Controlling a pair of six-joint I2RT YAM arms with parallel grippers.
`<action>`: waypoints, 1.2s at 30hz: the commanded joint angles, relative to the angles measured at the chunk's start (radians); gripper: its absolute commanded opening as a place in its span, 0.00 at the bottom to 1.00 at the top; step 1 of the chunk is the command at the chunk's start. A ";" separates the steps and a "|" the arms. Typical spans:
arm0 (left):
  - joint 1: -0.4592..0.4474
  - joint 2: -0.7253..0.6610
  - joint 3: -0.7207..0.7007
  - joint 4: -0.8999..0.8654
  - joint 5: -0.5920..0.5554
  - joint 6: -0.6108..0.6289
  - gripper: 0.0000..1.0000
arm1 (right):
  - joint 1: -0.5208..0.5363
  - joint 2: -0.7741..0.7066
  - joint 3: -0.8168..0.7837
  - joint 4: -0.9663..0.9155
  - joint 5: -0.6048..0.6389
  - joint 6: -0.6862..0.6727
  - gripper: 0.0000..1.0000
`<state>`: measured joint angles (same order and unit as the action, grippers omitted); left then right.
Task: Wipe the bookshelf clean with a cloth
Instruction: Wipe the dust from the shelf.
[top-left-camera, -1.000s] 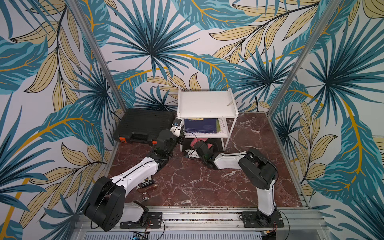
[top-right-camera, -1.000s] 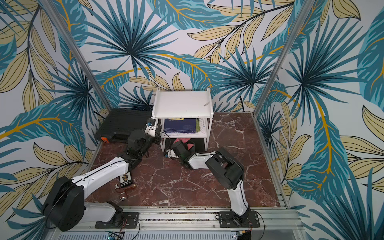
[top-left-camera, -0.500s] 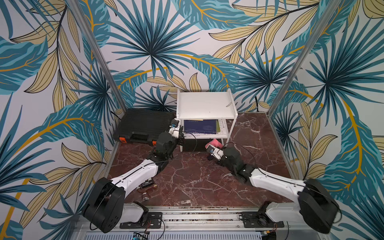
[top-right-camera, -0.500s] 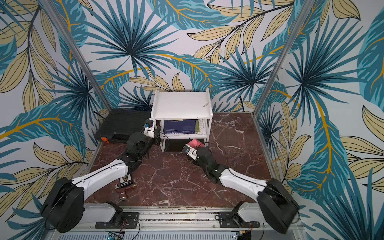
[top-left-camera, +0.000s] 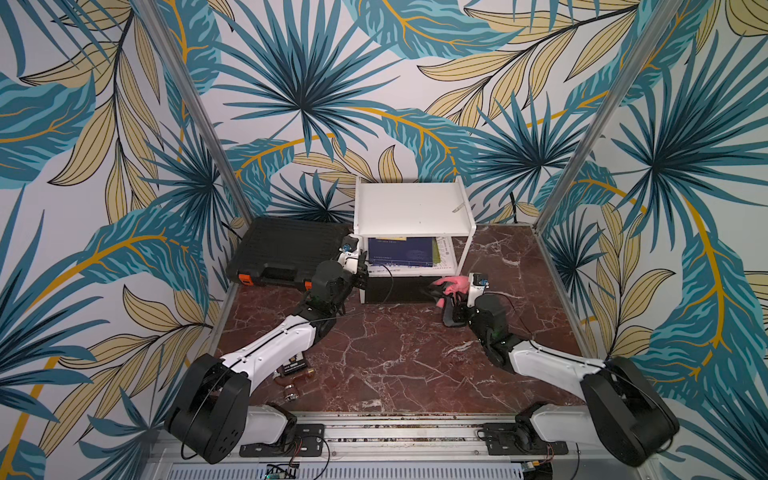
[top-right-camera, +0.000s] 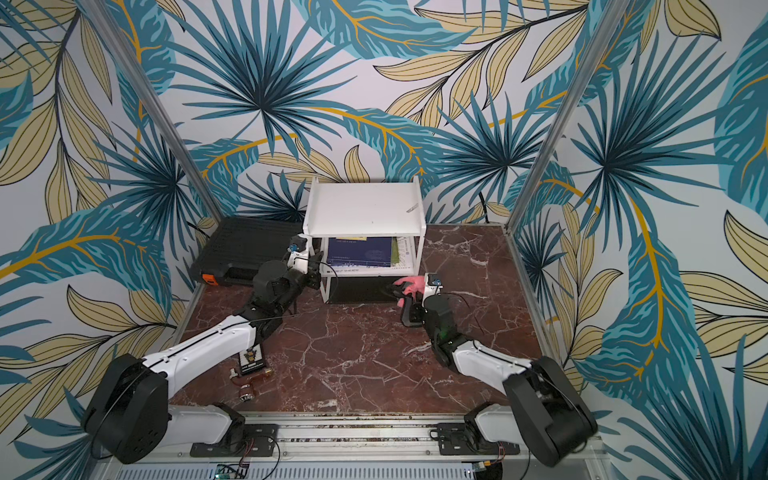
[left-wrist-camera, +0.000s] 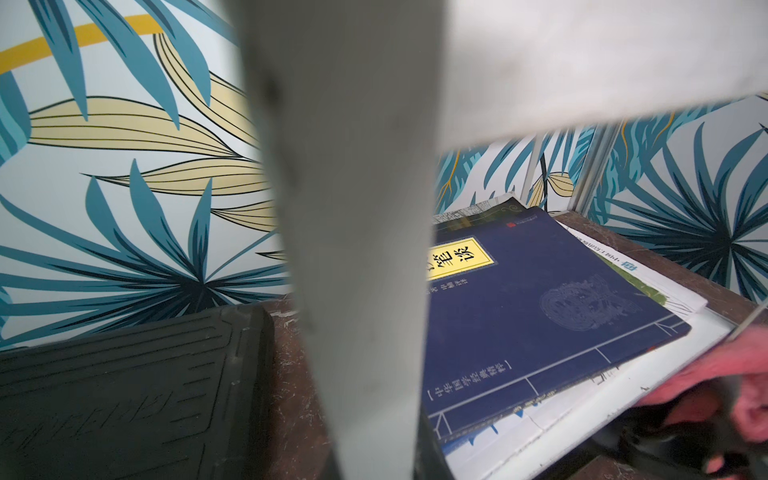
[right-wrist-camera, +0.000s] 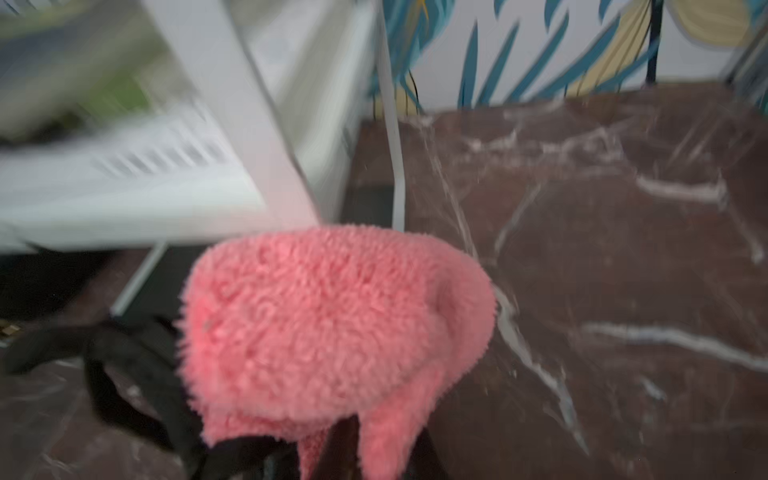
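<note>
Right gripper (top-left-camera: 446, 293), clenched on the fluffy pink cloth (right-wrist-camera: 332, 324), swings rightward — small white two-tier bookshelf (top-left-camera: 407, 208) just ahead, wiping next, left gripper (top-left-camera: 360, 272) clamped on its post.

One white two-tier bookshelf (top-left-camera: 411, 208), one fluffy pink cloth (top-left-camera: 455, 284), one black ribbed plastic case (top-left-camera: 286, 249), one dark blue book (top-left-camera: 401, 251), two white-and-black robot arms: left arm (top-left-camera: 272, 347), right arm (top-left-camera: 548, 365)

Tips of right hand (right-wrist-camera: 347, 444) under cloth (right-wrist-camera: 332, 316)
</note>
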<state>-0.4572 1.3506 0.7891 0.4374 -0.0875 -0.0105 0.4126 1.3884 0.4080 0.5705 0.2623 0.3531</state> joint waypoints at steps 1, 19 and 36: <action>0.036 0.031 0.009 -0.162 -0.053 0.104 0.00 | -0.104 0.046 -0.063 0.072 -0.128 0.221 0.00; 0.055 0.062 0.022 -0.169 0.041 0.087 0.00 | -0.338 0.571 0.720 -0.489 -0.617 0.094 0.00; 0.056 0.102 0.021 -0.170 0.064 0.033 0.00 | -0.300 0.685 0.842 -0.426 -0.803 0.279 0.00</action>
<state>-0.4049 1.3983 0.8234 0.4492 -0.0181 -0.0120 0.0834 2.0613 1.3544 0.1600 -0.4889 0.5995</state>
